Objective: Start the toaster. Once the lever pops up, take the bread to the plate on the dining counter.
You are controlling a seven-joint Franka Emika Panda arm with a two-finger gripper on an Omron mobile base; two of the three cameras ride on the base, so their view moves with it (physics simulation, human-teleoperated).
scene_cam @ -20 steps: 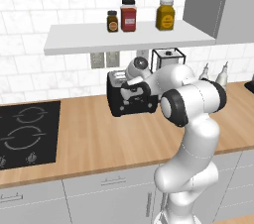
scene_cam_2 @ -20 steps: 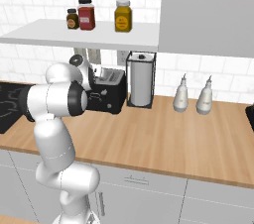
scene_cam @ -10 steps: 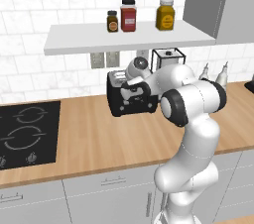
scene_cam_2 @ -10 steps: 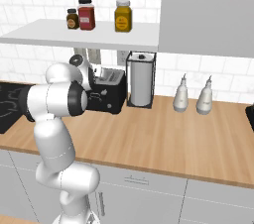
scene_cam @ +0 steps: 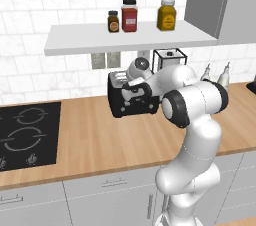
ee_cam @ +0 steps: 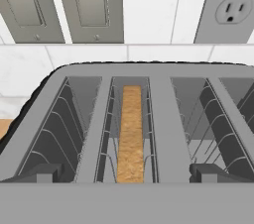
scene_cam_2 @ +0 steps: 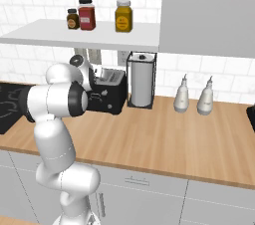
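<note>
The black toaster (scene_cam: 122, 104) with a silvery top stands at the back of the wood wall counter (scene_cam: 100, 140), against the tiled wall; it also appears in the right base view (scene_cam_2: 113, 95). My gripper (scene_cam: 138, 91) hovers at its front, just above the top, and is open. In the hand view the fingertips (ee_cam: 39, 173) stand wide apart over the toaster (ee_cam: 163, 119), with nothing between them. The bread (ee_cam: 131, 134), a golden-brown slice seen edge-on, sits down in the second slot from the left. The plate and the dining counter are out of view.
A wire paper-towel holder (scene_cam_2: 141, 82) stands right of the toaster, then two pale bottles (scene_cam_2: 181, 97). A black hob (scene_cam: 25, 137) lies to the left. A shelf (scene_cam: 125, 40) with three jars hangs low over the toaster. Wall sockets (ee_cam: 233, 5) sit behind it.
</note>
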